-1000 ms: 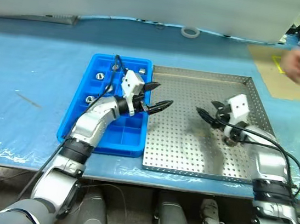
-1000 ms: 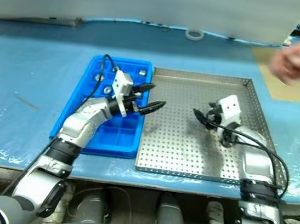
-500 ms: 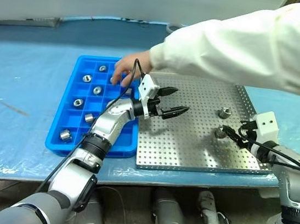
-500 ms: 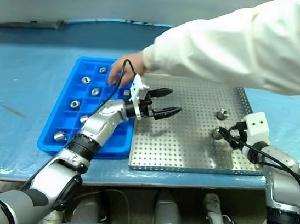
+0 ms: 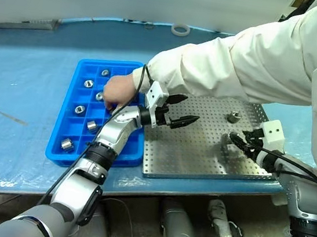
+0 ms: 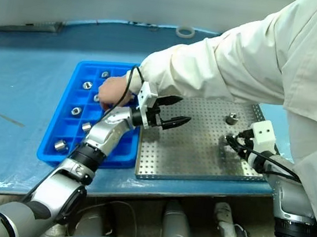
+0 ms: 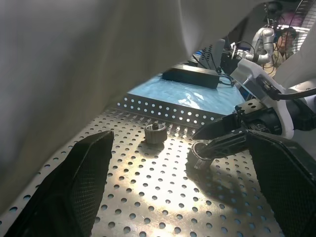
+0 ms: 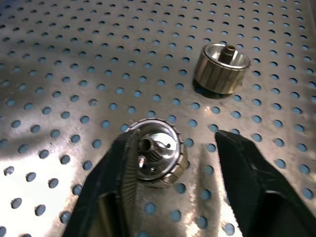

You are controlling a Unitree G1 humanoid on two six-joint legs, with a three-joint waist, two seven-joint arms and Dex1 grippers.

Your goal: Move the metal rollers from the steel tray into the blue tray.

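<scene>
The steel tray (image 5: 200,153) lies in front of me, with the blue tray (image 5: 94,160) along its left side. Two metal rollers are on the steel tray: one (image 5: 233,116) near its far right, the other (image 8: 155,150) between the fingers of my right gripper (image 5: 230,139). That gripper is open; one finger (image 8: 123,173) touches this roller and the other stands off it. My left gripper (image 5: 193,108) hangs open and empty over the tray's left part, pointing right. Several rollers (image 5: 79,109) sit in the blue tray's compartments.
A person's hand (image 5: 118,93) rests in the blue tray, and their white sleeve (image 5: 241,65) stretches across the steel tray's back from the right. A roll of tape (image 5: 180,29) lies at the far edge of the blue-covered table (image 5: 16,88).
The person's arm has reached in from the right, and the hand now sits further into the blue tray. My right gripper's fingers have narrowed around the roller. The camera has shifted.
</scene>
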